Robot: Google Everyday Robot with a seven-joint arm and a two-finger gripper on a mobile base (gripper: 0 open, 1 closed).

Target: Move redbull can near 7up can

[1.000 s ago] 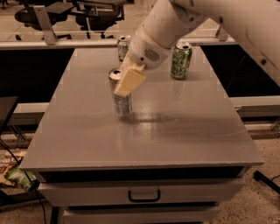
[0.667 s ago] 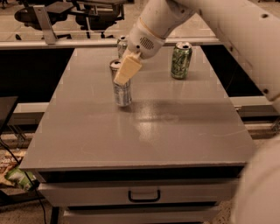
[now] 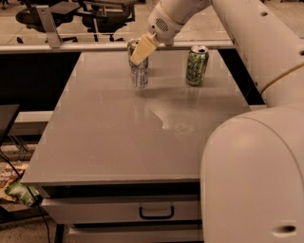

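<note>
Camera view shows the redbull can [image 3: 139,76] held upright just above the table [image 3: 114,137] just in front of the 7up can [image 3: 132,47], so the move looks nearly complete, with the gripper [image 3: 142,49] at the redbull can's top, and only setting it down, letting go and clearing away left

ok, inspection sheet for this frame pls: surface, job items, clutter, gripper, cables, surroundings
Surface: grey table top, faint smudge near the middle.
Job's things: redbull can upright towards the far side, directly in front of the 7up can, which is mostly hidden; cannot tell if they touch.
Clutter: green patterned can upright to the right, apart from both.
Grippers: gripper at the redbull can's top.
Cables: dark cable on the floor, lower left.
Surroundings: office chairs behind; drawer under the table; crumpled green packet on the floor.
</note>
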